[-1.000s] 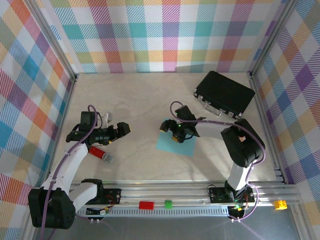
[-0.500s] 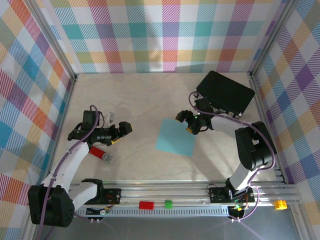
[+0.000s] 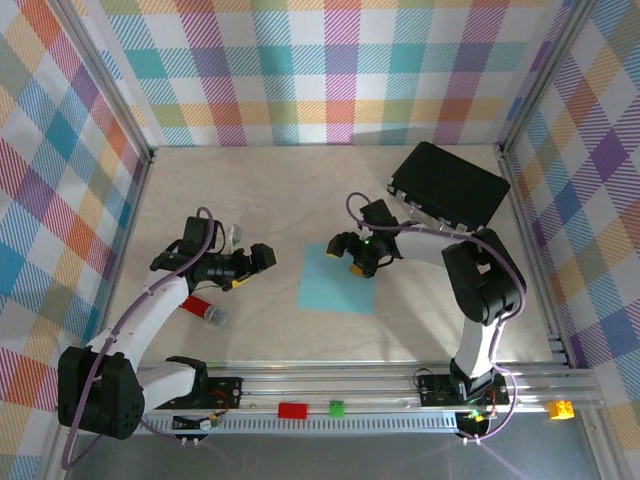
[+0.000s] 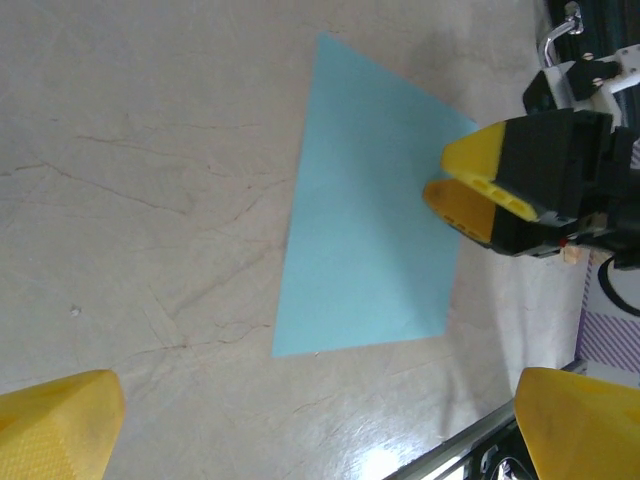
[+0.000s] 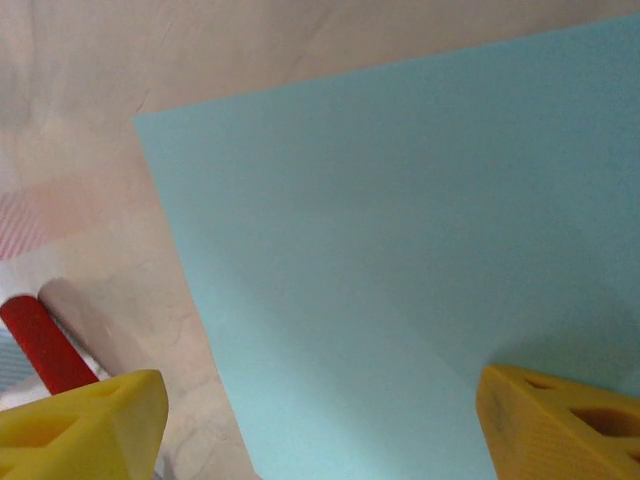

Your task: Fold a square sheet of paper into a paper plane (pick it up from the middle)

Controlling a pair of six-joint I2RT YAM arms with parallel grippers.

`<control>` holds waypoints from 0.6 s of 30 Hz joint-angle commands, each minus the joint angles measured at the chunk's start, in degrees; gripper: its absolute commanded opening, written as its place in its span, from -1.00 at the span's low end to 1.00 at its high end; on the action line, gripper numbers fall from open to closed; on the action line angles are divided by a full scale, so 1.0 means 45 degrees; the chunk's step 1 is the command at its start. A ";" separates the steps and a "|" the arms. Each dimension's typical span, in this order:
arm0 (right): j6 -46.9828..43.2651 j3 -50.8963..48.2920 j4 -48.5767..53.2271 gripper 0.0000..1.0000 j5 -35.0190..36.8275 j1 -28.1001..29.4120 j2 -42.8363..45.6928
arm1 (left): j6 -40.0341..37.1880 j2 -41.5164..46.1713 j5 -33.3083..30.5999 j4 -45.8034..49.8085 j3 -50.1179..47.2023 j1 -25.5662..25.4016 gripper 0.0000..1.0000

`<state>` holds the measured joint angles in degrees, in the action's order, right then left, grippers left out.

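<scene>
White-and-black arms (image 3: pixel 150 312) carry purple cables (image 3: pixel 430 230) and yellow fingers (image 4: pixel 60 425)

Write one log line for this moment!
paper: flat, unfolded | right pincer: open over its far edge | left pincer: open, off paper

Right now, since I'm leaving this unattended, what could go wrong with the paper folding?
1. The paper lies flat on the table, so the open right claw may shove or crumple it instead of pinching it.
2. That claw hangs near the sheet's far edge, not its middle, so a grab there could be off-centre.
3. The red marker lies beside the left arm and could get knocked.
</scene>
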<state>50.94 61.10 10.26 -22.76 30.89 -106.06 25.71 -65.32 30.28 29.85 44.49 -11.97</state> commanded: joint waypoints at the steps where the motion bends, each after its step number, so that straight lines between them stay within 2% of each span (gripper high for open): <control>1: 0.0514 0.0127 -0.0164 0.63 -0.0508 0.0376 -0.0436 | 0.0115 -0.0188 -0.0203 -0.0122 0.0497 -0.0404 0.96; 3: 0.0425 0.0319 -0.0316 0.61 -0.0755 0.0381 -0.0183 | 0.0127 -0.0432 -0.0330 -0.0078 0.0678 -0.0739 0.93; 5: 0.0067 0.0434 0.0139 0.63 -0.0254 0.0372 0.0655 | 0.0102 -0.0674 -0.0633 0.0102 0.0911 -0.1112 0.91; 8: -0.0637 0.0378 0.1695 0.67 0.1335 -0.0140 0.2303 | 0.0082 -0.1047 -0.1291 0.0080 0.1271 -0.1833 0.86; 14: -0.1245 -0.2028 0.3789 0.67 0.2456 -0.2352 0.6081 | 0.0297 -0.2657 -0.2961 -0.0456 0.2046 -0.3671 0.84; 18: -0.2253 -0.3239 0.5070 0.70 0.2279 -0.3492 0.8533 | 0.0406 -0.4157 -0.3711 -0.0663 0.2917 -0.4618 0.83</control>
<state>45.25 49.36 24.40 -13.39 16.32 -70.65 26.33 -81.17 18.00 27.90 54.70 -30.83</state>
